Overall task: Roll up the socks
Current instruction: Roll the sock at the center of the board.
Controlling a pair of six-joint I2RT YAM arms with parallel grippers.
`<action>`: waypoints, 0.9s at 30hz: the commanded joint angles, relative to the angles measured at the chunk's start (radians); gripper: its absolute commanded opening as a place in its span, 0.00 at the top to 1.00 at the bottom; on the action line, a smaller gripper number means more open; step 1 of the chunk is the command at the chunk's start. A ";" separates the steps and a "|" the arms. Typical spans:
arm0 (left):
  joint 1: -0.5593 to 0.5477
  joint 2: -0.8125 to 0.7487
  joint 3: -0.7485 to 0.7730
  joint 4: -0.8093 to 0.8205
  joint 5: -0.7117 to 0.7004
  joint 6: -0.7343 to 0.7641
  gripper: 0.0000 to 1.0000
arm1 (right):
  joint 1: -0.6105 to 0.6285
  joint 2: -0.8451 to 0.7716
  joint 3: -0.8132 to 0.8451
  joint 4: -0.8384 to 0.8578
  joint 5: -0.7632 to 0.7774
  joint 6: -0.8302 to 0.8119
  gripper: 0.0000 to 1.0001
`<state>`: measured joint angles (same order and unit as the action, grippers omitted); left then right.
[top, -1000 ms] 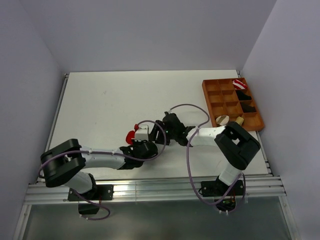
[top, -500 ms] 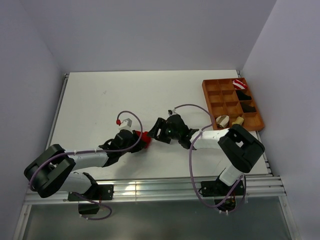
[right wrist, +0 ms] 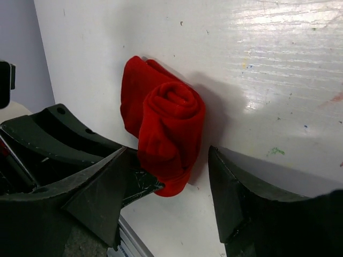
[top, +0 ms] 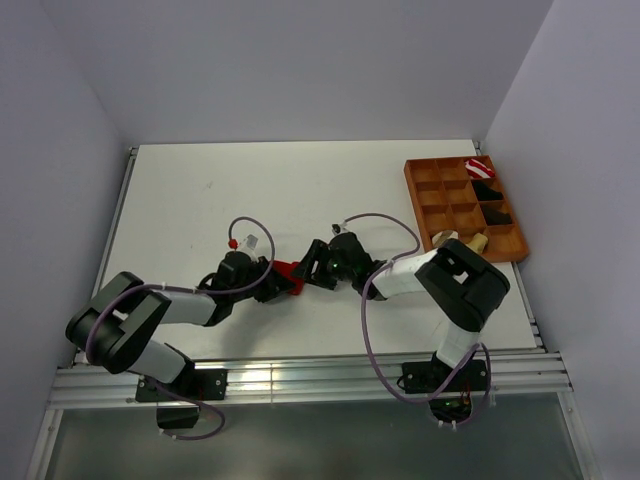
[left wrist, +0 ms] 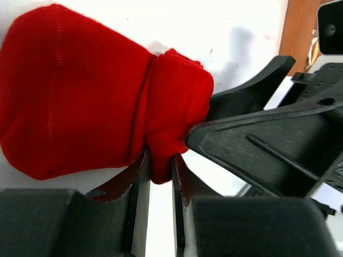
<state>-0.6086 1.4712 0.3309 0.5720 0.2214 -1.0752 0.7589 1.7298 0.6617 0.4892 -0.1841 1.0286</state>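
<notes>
Left tool (left wrist: pixel 159 167) low on red sock (left wrist: pixel 69 91)

From my station I count two arms, the left arm (top: pixel 185 305) and the right arm (top: pixel 455 285). Each carries one tool, so two in all: the left tool (left wrist: pixel 159 166) and the right tool (right wrist: pixel 169 160). There is one tabletop (top: pixel 220 190) with one red sock (top: pixel 287 272) on it, and one orange tray (top: pixel 412 195). In the tray I make out five fabric pieces:

- one red-and-white striped bundle (top: pixel 479 168)
- two black bundles (top: pixel 485 190)
- one cream-and-tan sock (top: pixel 445 238)
- one mustard-yellow sock (top: pixel 479 240)

That totals three socks and three bundles. I also count two purple cables (top: pixel 375 330), one per arm. The tray's compartments I can't count reliably.
</notes>
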 commanded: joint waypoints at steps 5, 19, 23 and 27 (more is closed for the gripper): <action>0.036 0.072 -0.010 -0.018 0.102 -0.019 0.99 | -0.001 0.043 -0.007 0.075 0.015 -0.007 0.47; 0.047 0.020 0.014 -0.136 0.018 0.047 0.70 | -0.001 -0.009 0.048 -0.119 0.048 -0.064 1.00; 0.011 -0.075 0.056 -0.279 -0.108 0.086 0.57 | 0.000 -0.016 0.091 -0.234 0.072 -0.081 1.00; -0.103 -0.138 0.147 -0.464 -0.311 0.115 0.52 | 0.005 -0.016 0.144 -0.366 0.089 -0.091 1.00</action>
<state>-0.6430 1.3827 0.4057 0.3222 0.1226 -1.0279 0.7616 1.7428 0.7631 0.3008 -0.1635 0.9787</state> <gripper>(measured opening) 0.471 0.079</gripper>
